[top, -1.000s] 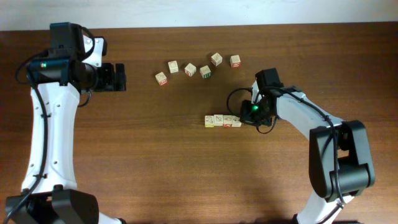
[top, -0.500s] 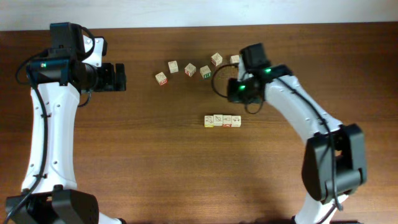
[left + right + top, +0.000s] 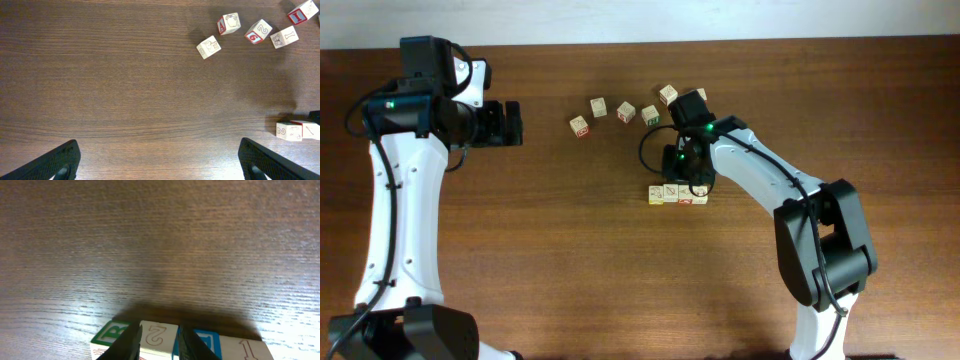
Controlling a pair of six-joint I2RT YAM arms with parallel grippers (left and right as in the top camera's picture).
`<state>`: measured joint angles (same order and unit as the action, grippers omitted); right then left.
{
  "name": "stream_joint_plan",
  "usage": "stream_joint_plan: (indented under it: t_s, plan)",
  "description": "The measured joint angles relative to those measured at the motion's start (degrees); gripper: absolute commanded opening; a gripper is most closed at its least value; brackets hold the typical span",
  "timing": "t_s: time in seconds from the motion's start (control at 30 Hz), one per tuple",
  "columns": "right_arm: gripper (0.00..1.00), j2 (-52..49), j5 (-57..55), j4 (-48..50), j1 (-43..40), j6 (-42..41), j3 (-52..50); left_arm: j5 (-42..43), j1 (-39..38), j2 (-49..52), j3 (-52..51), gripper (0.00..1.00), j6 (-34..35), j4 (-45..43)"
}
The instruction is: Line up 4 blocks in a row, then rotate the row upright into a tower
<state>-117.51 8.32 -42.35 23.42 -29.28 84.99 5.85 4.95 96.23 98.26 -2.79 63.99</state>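
Four blocks (image 3: 663,194) lie side by side in a row at the table's middle. My right gripper (image 3: 679,187) hangs directly over that row. In the right wrist view its gripper (image 3: 157,347) stands slightly open, the dark fingers (image 3: 127,342) straddling the pale block printed "2" (image 3: 159,332). A green "B" block (image 3: 112,332) sits left of it, a blue-faced block (image 3: 207,341) and a "1" block (image 3: 245,349) to the right. My left gripper (image 3: 510,124) is far off at the left, wide open (image 3: 162,170) over bare wood.
Several more loose blocks (image 3: 626,112) are scattered in an arc behind the row; they show in the left wrist view too, as loose blocks (image 3: 228,23). The row's end (image 3: 290,131) shows at that view's right edge. The table's back edge (image 3: 640,42) runs along the top of the overhead view.
My right arm swung from the right of the row up toward the back blocks, then down over the row. Its jaws went from shut to slightly open. The left arm stayed still.
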Motion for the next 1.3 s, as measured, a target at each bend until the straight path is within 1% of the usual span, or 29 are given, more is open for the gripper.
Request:
stream_joint_plan:
  t_s: [0.17, 0.63, 0.67, 0.73, 0.87, 1.0, 1.3]
  plan:
    - [0.25, 0.0, -0.4, -1.6, 0.0, -0.7, 0.0, 0.0, 0.0, 0.0, 0.0, 0.99, 0.0, 0.0]
    - [0.26, -0.1, -0.4, -2.3, 0.7, -0.5, 0.0, 0.0, 0.0, 0.0, 0.0, 0.99, 0.0, 0.1]
    - [0.22, -0.1, -0.4, -2.2, 0.7, -0.5, 0.0, 0.0, 0.0, 0.0, 0.0, 0.99, 0.0, 0.1]
    - [0.13, -0.1, -0.4, -1.3, 0.7, 0.2, 0.0, 0.0, 0.0, 0.0, 0.0, 0.99, 0.0, 0.1]
    - [0.04, -0.1, -0.4, 2.5, 0.7, 2.1, 0.0, 0.0, 0.0, 0.0, 0.0, 0.99, 0.0, 0.1]
    - [0.04, -0.1, -0.3, 2.6, 0.7, 2.5, 0.0, 0.7, 0.0, 0.0, 0.0, 0.99, 0.0, 0.1]
    - [0.04, -0.1, 1.7, -0.2, 0.7, 2.7, 0.0, 1.1, 0.0, 0.0, 0.0, 0.99, 0.0, 0.0]
